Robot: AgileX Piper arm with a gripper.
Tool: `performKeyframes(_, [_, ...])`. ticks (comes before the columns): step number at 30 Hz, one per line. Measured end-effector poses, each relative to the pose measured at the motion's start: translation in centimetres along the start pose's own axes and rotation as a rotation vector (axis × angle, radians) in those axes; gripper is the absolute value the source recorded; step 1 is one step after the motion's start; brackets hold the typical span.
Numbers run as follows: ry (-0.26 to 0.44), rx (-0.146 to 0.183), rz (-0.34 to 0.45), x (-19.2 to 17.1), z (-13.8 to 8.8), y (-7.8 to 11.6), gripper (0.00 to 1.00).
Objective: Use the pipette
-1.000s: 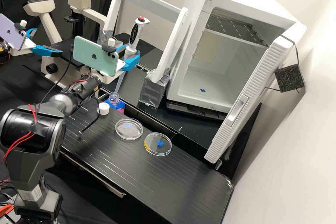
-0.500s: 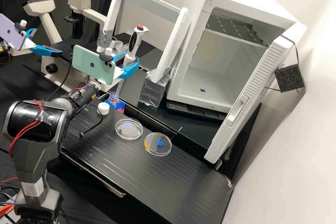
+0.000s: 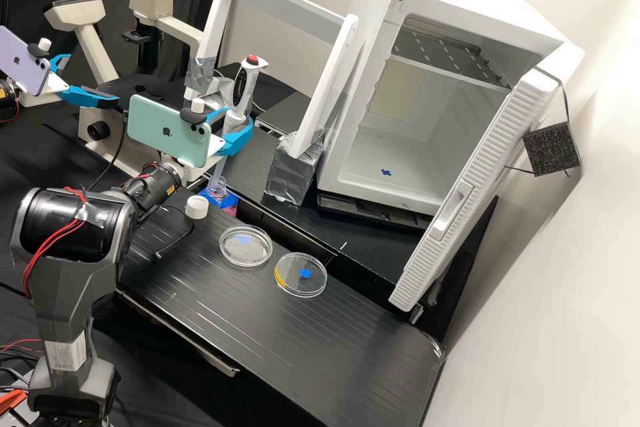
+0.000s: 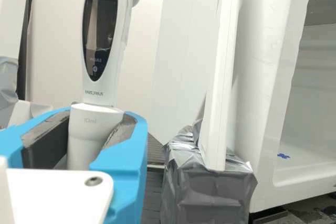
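In the high view my gripper (image 3: 233, 132) is shut on the pale lower body of the pipette (image 3: 245, 85), which leans slightly with its red button on top. Its long clear tip (image 3: 220, 168) points down and meets the neck of the bottle (image 3: 217, 187); how deep it sits inside cannot be told. Pink liquid shows low in the bottle, beside a blue holder (image 3: 229, 201). In the wrist view the gripper (image 4: 88, 136) has its dark pads on both sides of the pipette (image 4: 101, 85), just below the display; the tip is hidden behind the gripper.
A white cap (image 3: 197, 207) lies close to the bottle. Two clear dishes (image 3: 245, 246) stand farther along the bench (image 3: 280, 340). A white frame (image 3: 323, 87) with a taped foot (image 3: 291, 173) rises beside the pipette, and an opened white incubator (image 3: 353, 140) stands at the right.
Gripper and pipette have come down and shifted somewhat left in the high view, the tip sinking toward the bottle's neck. Bottle, cap and dishes have kept their places.
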Motion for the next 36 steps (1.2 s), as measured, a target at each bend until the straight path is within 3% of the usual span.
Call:
performKeyframes(13, [0.005,-0.003,0.001,-0.4,0.0,-0.1,0.00])
performKeyframes(28, [0.048,0.042,0.090,-0.7,-1.2,2.8,0.00])
performKeyframes(36, [0.069,0.075,0.163,-1.3,-1.7,5.6,0.00])
